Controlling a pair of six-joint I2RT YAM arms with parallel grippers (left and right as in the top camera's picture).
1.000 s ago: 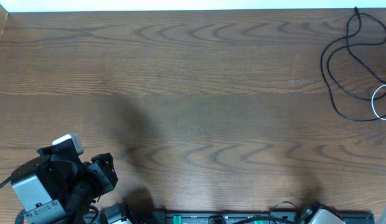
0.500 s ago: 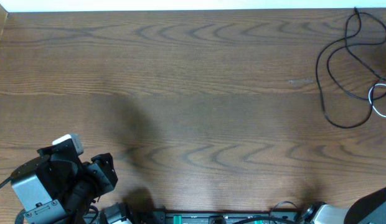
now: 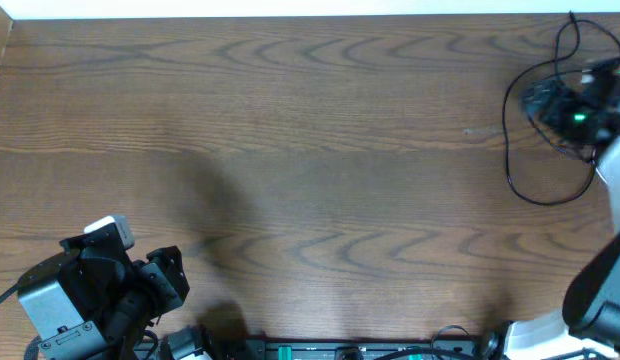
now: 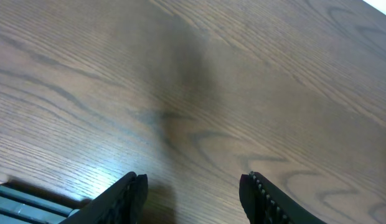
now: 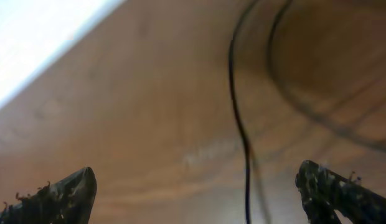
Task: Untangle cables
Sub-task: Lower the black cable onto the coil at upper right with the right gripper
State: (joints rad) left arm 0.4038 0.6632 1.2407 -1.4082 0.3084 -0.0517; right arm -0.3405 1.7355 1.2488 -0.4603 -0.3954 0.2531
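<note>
The cables lie tangled at the table's far right. A thin black cable loops out to the left, and part of the rest is covered by my right arm. My right gripper hovers over that tangle, blurred. In the right wrist view its jaws stand wide apart, open, and a black cable runs on the wood between them, nearer the right finger. A second blurred black strand curves beyond it. My left gripper rests at the near left corner, open over bare wood, far from the cables.
The wooden table has a white strip along its far edge. A dark rail with green parts runs along the near edge. A raised wooden lip borders the far left corner.
My right arm has come in from the near right and swung up over the cables, its jaws now open. The black loop has shifted a little to the left. The left arm has not moved.
</note>
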